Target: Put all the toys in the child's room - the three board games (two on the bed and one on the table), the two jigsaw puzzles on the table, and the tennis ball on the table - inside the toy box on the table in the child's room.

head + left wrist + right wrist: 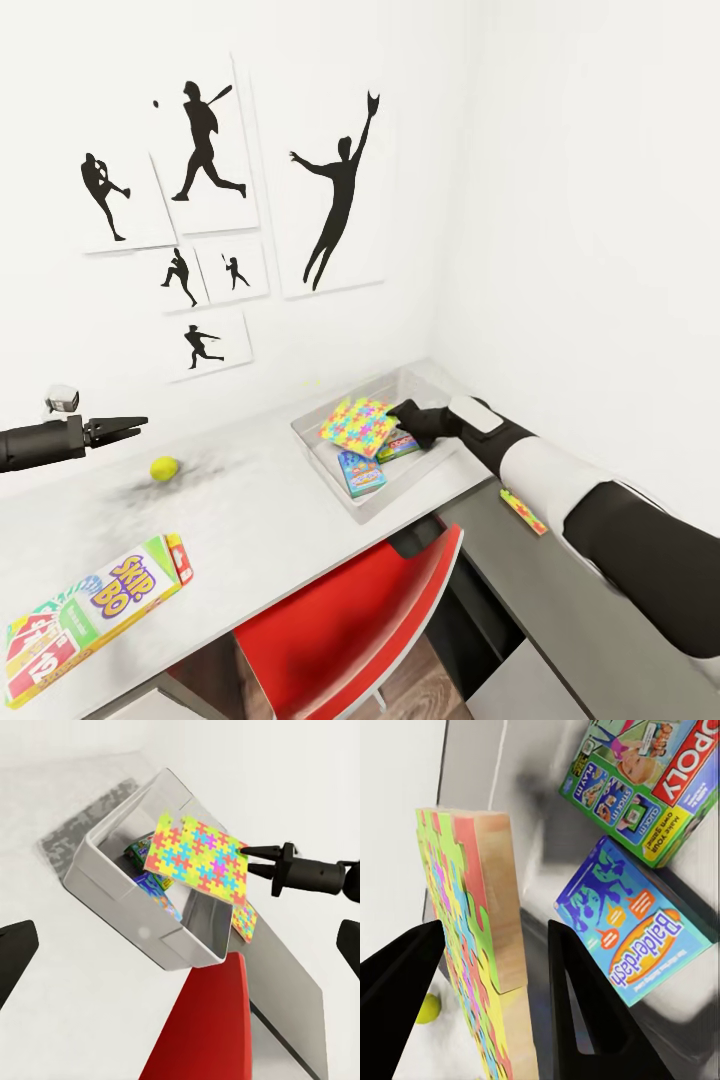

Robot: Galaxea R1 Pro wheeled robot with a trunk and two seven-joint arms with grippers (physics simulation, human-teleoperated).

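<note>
Grey-white counter (260,520) is carrying the toy box (330,465), above which the right gripper (398,411) jaws are clenching a jigsaw puzzle (358,425), while the left gripper (135,424) jaws are resting open, empty, near the tennis ball (164,467).

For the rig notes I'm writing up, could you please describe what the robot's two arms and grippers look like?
The right arm has glossy white shell segments alternating with matte black sections, ending in a black wrist with a pale grey block on top. The right gripper is black. The left arm is a slim black cylinder carrying a small grey-white box. The left gripper has thin, pointed black jaws. No cables or markings are visible.
</note>
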